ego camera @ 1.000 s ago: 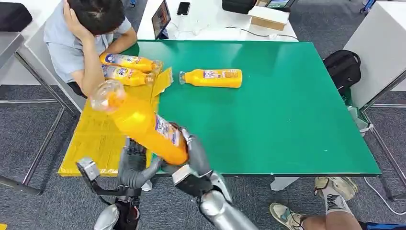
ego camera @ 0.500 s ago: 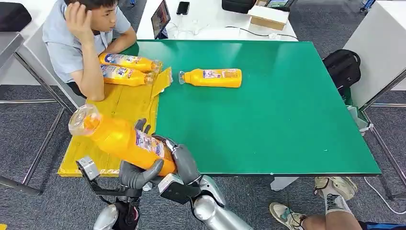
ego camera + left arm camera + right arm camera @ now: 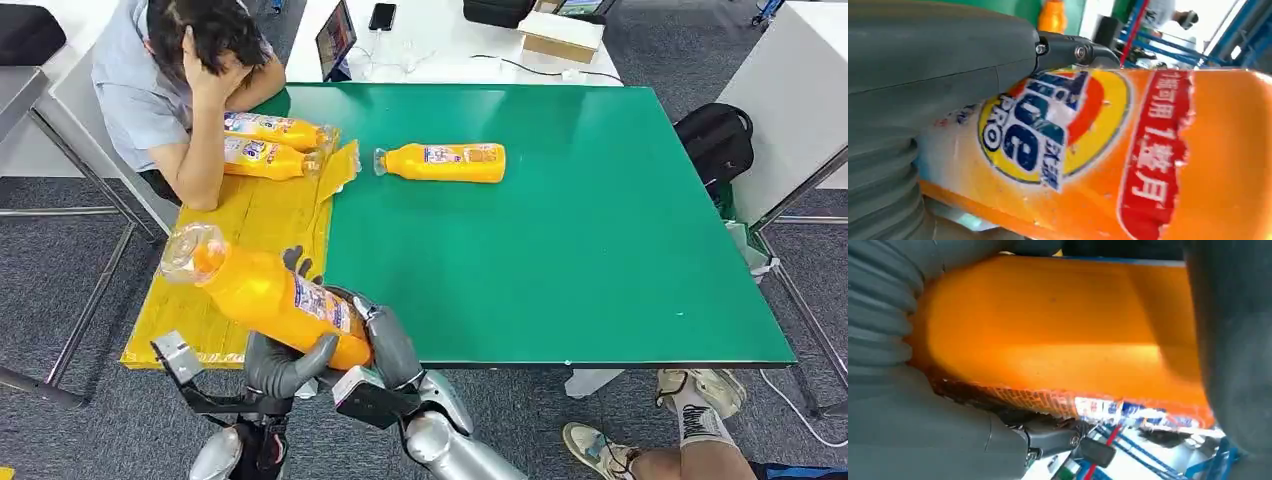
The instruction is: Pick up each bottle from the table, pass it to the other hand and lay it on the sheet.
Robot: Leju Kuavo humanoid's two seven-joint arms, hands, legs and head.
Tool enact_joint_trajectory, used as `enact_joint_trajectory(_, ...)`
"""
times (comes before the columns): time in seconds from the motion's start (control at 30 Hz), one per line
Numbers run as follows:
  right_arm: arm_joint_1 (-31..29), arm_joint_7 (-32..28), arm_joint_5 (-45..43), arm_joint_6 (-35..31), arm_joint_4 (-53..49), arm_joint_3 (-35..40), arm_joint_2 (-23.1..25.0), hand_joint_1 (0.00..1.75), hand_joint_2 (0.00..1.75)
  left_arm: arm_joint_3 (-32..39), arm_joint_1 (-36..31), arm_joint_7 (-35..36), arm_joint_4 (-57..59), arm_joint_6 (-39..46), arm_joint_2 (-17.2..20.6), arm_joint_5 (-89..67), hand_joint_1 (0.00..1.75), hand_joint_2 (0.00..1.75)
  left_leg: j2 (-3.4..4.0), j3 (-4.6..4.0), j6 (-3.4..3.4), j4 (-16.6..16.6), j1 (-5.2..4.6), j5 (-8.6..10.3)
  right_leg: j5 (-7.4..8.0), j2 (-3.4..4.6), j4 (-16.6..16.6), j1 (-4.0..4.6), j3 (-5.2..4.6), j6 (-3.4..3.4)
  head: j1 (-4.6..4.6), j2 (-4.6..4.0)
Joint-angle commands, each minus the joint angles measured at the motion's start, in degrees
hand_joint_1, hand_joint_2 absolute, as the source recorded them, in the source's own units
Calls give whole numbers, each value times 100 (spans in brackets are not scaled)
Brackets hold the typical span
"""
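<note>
Both hands, L (image 3: 285, 360) & R (image 3: 385, 340), grip orange bottle (image 3: 270, 295) over table's (image 3: 600, 250) near edge, by sheet (image 3: 240, 250).

A large orange plastic bottle (image 3: 1168, 165) with a yellow, blue and red label lies against the grey ribbed left hand (image 3: 923, 100), whose dark fingers (image 3: 1073, 50) rest on it. At 12 o'clock, a second orange bottle (image 3: 1052, 15) shows on the green surface (image 3: 1008, 7).

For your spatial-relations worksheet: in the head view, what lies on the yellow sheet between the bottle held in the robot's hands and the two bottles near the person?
Only bare yellow sheet separates the held bottle from the two laid bottles; the head view shows this.
</note>
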Motion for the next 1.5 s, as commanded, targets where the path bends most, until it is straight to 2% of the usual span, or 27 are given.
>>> enact_joint_trajectory(0.03, -442, 202, 634, 481, 1166, 337, -109, 169, 175, -114, -302, 135, 273, -97, 329, -387, 9, 175, -1, 25, -5, -8, 3, -3, -5, -9, -8, 4, 24, -8, -2, 0)
enact_joint_trajectory(0.07, -470, 304, 820, 403, 1205, 418, -118, 93, 175, -79, -335, 242, 338, -196, 327, -257, 175, 175, -10, 36, -7, -12, 4, -4, -10, -22, -11, 6, 39, -11, 0, 0)
enact_joint_trajectory(0.1, -470, 325, 851, 375, 1210, 425, -117, 0, 175, -67, -337, 253, 349, -209, 320, -230, 175, 175, -11, 26, -6, -9, 4, -2, -8, -21, -10, 6, 28, -9, -2, 0)
enact_joint_trajectory(0.17, -411, 452, 1200, -144, 1167, 385, -97, 0, 175, 128, -321, 572, 406, -475, 294, 296, 175, 175, -6, 23, -4, -7, 4, -2, -6, -12, -9, 5, 24, -7, 0, 0)
enact_joint_trajectory(0.2, -403, 445, 1309, -288, 1148, 397, -116, 0, 0, 183, -325, 656, 436, -567, 312, 434, 175, 175, -4, 36, -6, -9, 5, -7, -11, -13, -10, 7, 37, -10, -2, 0)
enact_joint_trajectory(0.3, -275, 312, 1579, -1083, 893, 233, -223, 0, 0, 506, -407, 924, 646, -534, 250, 892, 175, 175, -7, 24, -4, -9, 2, -2, -8, -18, -8, 3, 26, -7, -2, 0)
enact_joint_trajectory(0.33, -232, 275, 1612, -1179, 830, 196, -259, 0, 0, 563, -439, 847, 645, -290, 274, 677, 175, 175, -14, 41, -6, -12, 3, -7, -15, -26, -12, 5, 45, -10, -2, 0)
enact_joint_trajectory(0.37, -98, 185, 1546, -1228, 625, 79, -315, 0, 0, 603, -475, 587, 585, 241, 267, 123, 175, 175, -14, 45, -6, -12, 5, -9, -16, -26, -12, 7, 49, -12, -2, 0)
enact_joint_trajectory(0.53, 289, 32, 1459, -1328, 152, -181, -541, 0, 0, 805, -312, 837, 313, 221, 308, 484, 175, 175, -12, 26, -5, -8, 3, -5, -11, -21, -8, 4, 30, -8, 0, 0)
enact_joint_trajectory(0.9, 345, 1, 1522, -1457, 118, -230, -607, 0, 0, 939, -344, 833, 304, 364, 347, 457, 175, 175, -6, 35, -6, -4, 3, -12, -16, -16, -3, 5, 37, -12, 0, 0)
enact_joint_trajectory(1.0, 464, -42, 1632, -1839, -16, -311, -642, 0, 0, 1117, -483, 708, 297, 824, 349, 276, 175, 175, -1, 23, -4, -4, 3, -7, -9, -10, -4, 4, 25, -9, 0, 0)
enact_joint_trajectory(1.03, 578, -42, 1630, -1909, -348, -382, -677, 0, 0, 1219, -604, 527, 293, 1258, 346, -41, 175, 175, -5, 29, -5, -4, 3, -10, -14, -16, -3, 5, 32, -11, -2, 0)
enact_joint_trajectory(1.07, 764, -42, 1708, -1909, -701, -572, -651, 0, 0, 1389, -808, 173, 269, 2110, 237, -642, 175, 175, -11, 18, -5, -3, 4, -5, -10, -19, -3, 5, 23, -9, 0, 0)
enact_joint_trajectory(1.1, 845, -42, 1655, -1909, -907, -595, -648, 0, 0, 1494, -916, 185, 233, 2251, 235, -615, 175, 175, -19, 19, -6, 1, 5, -7, -15, -28, 0, 7, 26, -11, 0, 0)
enact_joint_trajectory(1.17, 1071, -42, 1712, -1909, -1496, -727, -591, 0, 0, 1689, -1130, -190, 281, 3268, 293, -1488, 175, 175, -24, 14, -8, 8, 7, -9, -19, -34, 9, 9, 21, -13, 0, 0)
enact_joint_trajectory(1.27, 1268, -42, 1951, -1909, -2089, -968, -424, 0, 0, 1493, -1504, 171, 1096, 4105, 612, -3465, 175, 175, -10, 7, -7, 0, 2, -2, -8, -18, 5, 3, 8, -10, -2, 0)
enact_joint_trajectory(1.4, 1349, -42, 1752, -1909, -2860, -1050, -388, 0, 0, 909, -2147, 878, 2663, 4237, 948, -6098, 175, 175, -25, 18, -5, -9, -2, 3, -9, -27, 1, -1, 20, -8, 0, 0)
enact_joint_trajectory(1.5, 1335, -42, 1322, -1909, -2869, -861, -486, 0, 0, 632, -2453, 1146, 3259, 3782, 1073, -6706, 175, 175, -35, 25, -5, -8, -1, 6, -11, -39, 0, 0, 30, -10, 0, 0)
